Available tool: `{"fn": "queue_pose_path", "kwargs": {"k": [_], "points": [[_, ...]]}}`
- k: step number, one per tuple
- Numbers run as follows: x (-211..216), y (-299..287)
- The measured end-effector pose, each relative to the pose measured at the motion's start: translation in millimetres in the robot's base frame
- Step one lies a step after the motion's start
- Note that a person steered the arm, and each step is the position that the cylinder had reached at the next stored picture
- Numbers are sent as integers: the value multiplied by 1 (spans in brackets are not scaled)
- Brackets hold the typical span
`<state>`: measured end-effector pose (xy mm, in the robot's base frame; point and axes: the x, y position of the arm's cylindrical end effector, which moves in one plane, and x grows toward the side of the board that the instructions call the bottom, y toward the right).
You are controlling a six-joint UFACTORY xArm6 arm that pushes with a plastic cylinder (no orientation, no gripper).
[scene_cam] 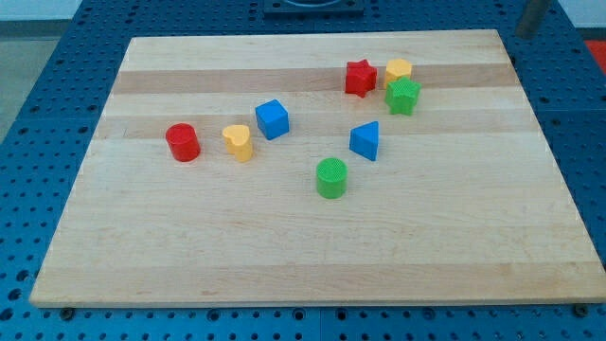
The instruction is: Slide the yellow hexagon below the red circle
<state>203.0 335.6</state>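
Note:
The yellow hexagon [399, 70] sits near the view's top right of the wooden board [303, 256], touching or almost touching a green star [402, 96] just below it and close to a red star [360, 78] on its left. The red circle [182, 142] stands far off at the view's left. My tip [525, 36] shows as the lower end of a dark rod at the view's top right corner, past the board's edge and well to the right of the yellow hexagon, touching no block.
A yellow heart [239, 142] lies just right of the red circle, with a blue cube [272, 119] beside it. A blue triangle [365, 140] and a green circle [331, 177] sit near the middle. Blue perforated table surrounds the board.

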Motion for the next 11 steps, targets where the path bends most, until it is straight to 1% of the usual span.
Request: {"fn": "queue_pose_path", "kwargs": {"k": [2, 3, 5, 7, 8, 10, 11], "points": [[0, 1], [4, -26], [58, -133], [65, -176], [76, -196], [118, -240], [133, -282]]}}
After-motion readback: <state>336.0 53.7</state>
